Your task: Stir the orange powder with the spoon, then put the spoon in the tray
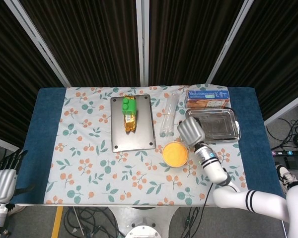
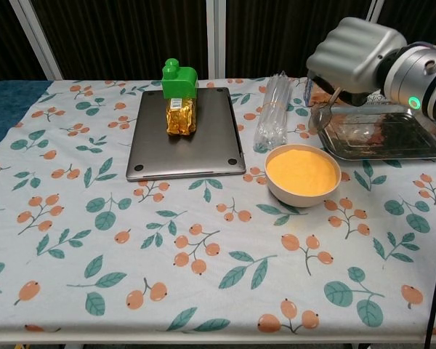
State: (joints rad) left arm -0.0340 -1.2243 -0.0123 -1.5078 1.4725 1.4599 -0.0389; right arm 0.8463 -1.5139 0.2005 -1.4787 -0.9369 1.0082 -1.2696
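Note:
A white bowl of orange powder [image 1: 175, 153] [image 2: 302, 173] stands at the table's centre right. My right hand [image 1: 190, 131] [image 2: 352, 54] is raised behind the bowl, at the left end of the metal tray [image 1: 221, 126] [image 2: 396, 138]. It grips a clear plastic spoon [image 2: 322, 115], which hangs down with its scoop just above the tray's left rim. The head view hides the spoon under the hand. My left hand [image 1: 1, 182] hangs off the table's front left corner, fingers apart and holding nothing.
A closed grey laptop [image 1: 132, 124] [image 2: 185, 134] lies left of the bowl, with a gold packet and a green toy block on it. A clear plastic sleeve [image 1: 168, 116] [image 2: 274, 109] lies between laptop and tray. An orange box [image 1: 207, 98] sits behind the tray.

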